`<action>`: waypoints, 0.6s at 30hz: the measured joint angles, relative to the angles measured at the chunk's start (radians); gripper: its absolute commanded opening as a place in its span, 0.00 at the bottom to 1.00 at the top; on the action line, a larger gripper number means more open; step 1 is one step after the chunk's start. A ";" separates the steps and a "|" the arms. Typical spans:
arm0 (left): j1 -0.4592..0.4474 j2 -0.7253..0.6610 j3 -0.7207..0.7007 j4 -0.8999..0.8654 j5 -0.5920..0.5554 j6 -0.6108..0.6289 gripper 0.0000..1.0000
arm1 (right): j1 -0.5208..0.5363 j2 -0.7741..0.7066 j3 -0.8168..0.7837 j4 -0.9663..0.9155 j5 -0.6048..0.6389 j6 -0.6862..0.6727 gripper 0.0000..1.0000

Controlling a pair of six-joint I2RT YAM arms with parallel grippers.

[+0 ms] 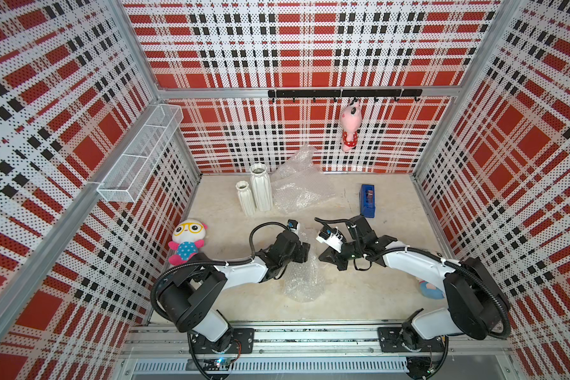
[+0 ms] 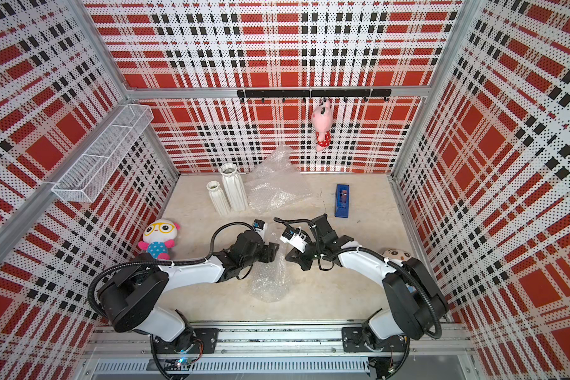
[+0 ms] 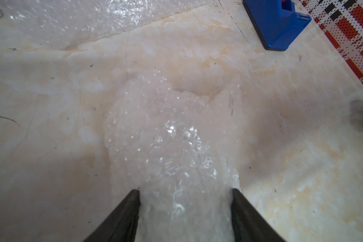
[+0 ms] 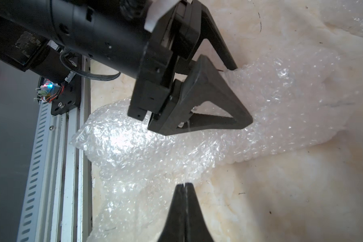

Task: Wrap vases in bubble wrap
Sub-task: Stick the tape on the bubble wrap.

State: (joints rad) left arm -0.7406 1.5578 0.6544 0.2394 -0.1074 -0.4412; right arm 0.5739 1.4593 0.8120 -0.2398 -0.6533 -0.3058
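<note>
Two white ribbed vases stand upright at the back left, the short one [image 1: 246, 197] beside the tall one [image 1: 261, 190]. A rolled bundle of bubble wrap [image 1: 301, 279] lies in the middle of the table. My left gripper [image 1: 305, 253] is closed around the middle of it; in the left wrist view the fingers [image 3: 126, 213] press both sides of the roll [image 3: 172, 146]. My right gripper [image 4: 183, 184] is shut with nothing in it, hovering just right of the bundle [image 4: 155, 146] and facing the left gripper [image 4: 241, 94]. A second loose sheet of bubble wrap [image 1: 300, 184] lies crumpled next to the vases.
A blue tape dispenser [image 1: 368, 200] stands at the back right. One plush toy [image 1: 186, 241] sits by the left wall and another [image 2: 397, 255] lies partly under my right arm. A pink toy [image 1: 350, 128] hangs on the back wall. A wire basket [image 1: 139, 158] is fixed to the left wall.
</note>
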 measured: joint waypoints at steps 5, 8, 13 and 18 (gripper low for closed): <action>0.001 0.000 -0.004 0.007 0.003 0.002 0.68 | 0.000 0.027 0.070 -0.106 0.003 -0.124 0.00; 0.001 -0.001 -0.005 0.009 0.003 0.002 0.68 | 0.000 0.058 0.107 -0.157 0.003 -0.205 0.00; 0.001 -0.001 -0.005 0.010 0.004 0.002 0.68 | 0.000 0.101 0.138 -0.238 0.011 -0.308 0.00; 0.001 -0.001 -0.007 0.014 0.005 0.004 0.68 | 0.000 0.162 0.192 -0.289 0.029 -0.362 0.00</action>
State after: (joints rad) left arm -0.7399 1.5570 0.6472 0.2539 -0.1020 -0.4374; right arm 0.5739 1.6215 1.0042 -0.5289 -0.6243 -0.6682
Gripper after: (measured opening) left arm 0.678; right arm 0.043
